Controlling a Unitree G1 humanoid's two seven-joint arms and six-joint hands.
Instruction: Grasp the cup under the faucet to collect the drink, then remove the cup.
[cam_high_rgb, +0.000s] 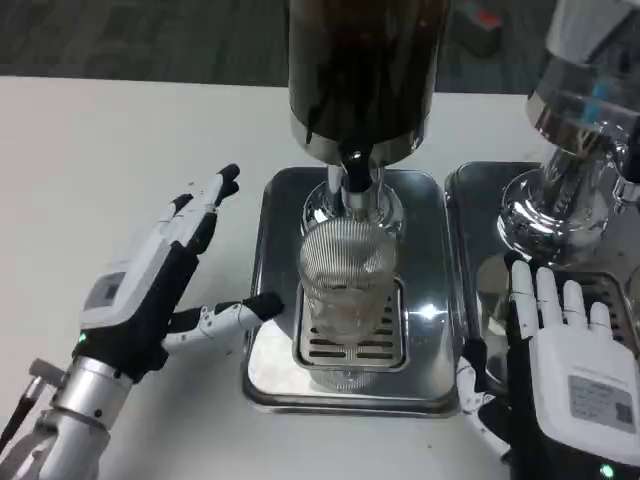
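A clear ribbed cup (347, 280) stands upright on the slotted drip grate (350, 349), right under the faucet (355, 175) of a dark drink dispenser (362, 70). My left hand (165, 275) hovers to the cup's left, fingers spread and pointing away, thumb reaching toward the tray's edge; it holds nothing. My right hand (560, 365) sits at the lower right, back up, fingers stretched forward over the neighbouring tray, apart from the cup.
The dispenser stands on a shiny steel tray (270, 260). A second steel tray (470, 230) to the right carries another chrome dispenser base (560, 200). White table (110, 150) spreads to the left.
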